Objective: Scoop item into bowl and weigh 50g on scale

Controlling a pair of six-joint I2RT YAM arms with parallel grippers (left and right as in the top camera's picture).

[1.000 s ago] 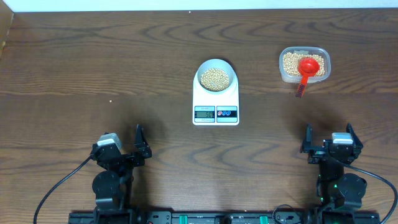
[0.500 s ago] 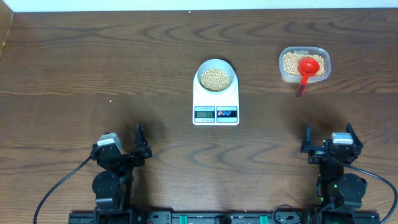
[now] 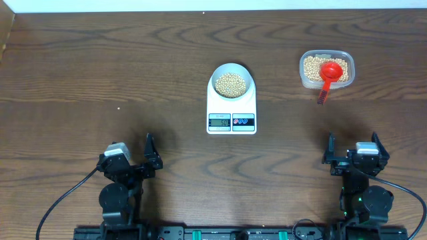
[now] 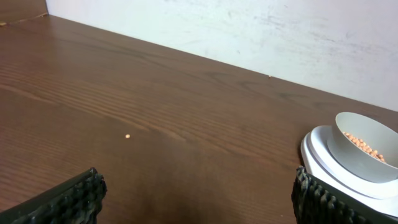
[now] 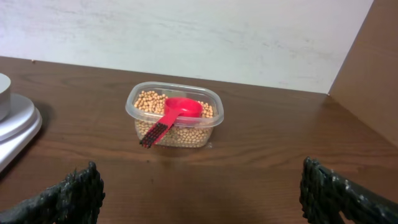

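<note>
A pale grey-white bowl (image 3: 231, 71) of round tan beans (image 3: 231, 84) is set on a flat white digital scale (image 3: 231, 110) for weighing. The left gripper (image 3: 127, 155) and right gripper (image 3: 353, 150) are parked open, empty.

**What the views leave out**

From overhead, the digits on the display (image 3: 219, 121) of the scale (image 3: 231, 108) are too small to read, as are the marks on its 2 buttons (image 3: 243, 121).

In the left wrist view, the right edge cuts off the bowl (image 4: 348, 152) and the bottom-right corner cuts off the scale. Most of the beans (image 4: 367, 146) lie behind the bowl's wall. A pale speck (image 4: 127, 136) on the counter (image 4: 186, 93) is too small to identify. The left hand (image 4: 200, 202) shows only 2 dark tips of its fingers (image 4: 74, 200).

In the right wrist view, the left edge leaves only a sliver of scale and bowl. The scoop (image 5: 180, 111) covers some of the beans in the tub (image 5: 130, 106). The right hand (image 5: 202, 193) shows only its tips.
</note>
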